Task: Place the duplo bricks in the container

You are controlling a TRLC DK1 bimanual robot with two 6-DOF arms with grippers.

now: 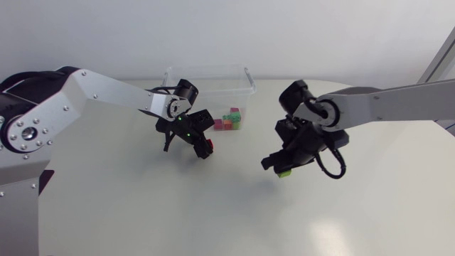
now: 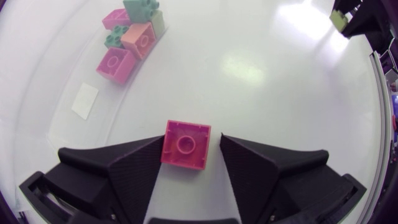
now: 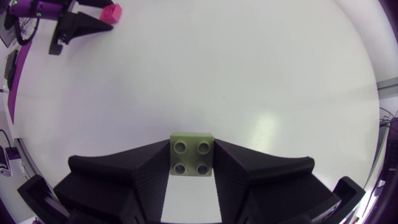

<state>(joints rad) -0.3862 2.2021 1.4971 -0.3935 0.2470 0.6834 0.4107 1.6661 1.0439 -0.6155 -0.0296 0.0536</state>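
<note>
A pink brick point(image 2: 185, 144) lies between the fingers of my left gripper point(image 2: 191, 140). One finger touches it and a narrow gap shows at the other, so the gripper is open. From above, this gripper point(image 1: 202, 146) sits just in front of the clear container point(image 1: 170, 78), with the pink brick point(image 1: 207, 147) at its tip. My right gripper point(image 3: 193, 155) is shut on an olive-green brick point(image 3: 192, 154), studs toward the camera. In the head view it is right of the middle point(image 1: 283, 169), with the green brick point(image 1: 284, 173) at its tip.
Several bricks point(image 1: 231, 119), pink, green and orange, lie in the container's front right corner, and the same pile of bricks point(image 2: 127, 37) shows ahead of my left gripper. A white label point(image 2: 84, 101) is beside them.
</note>
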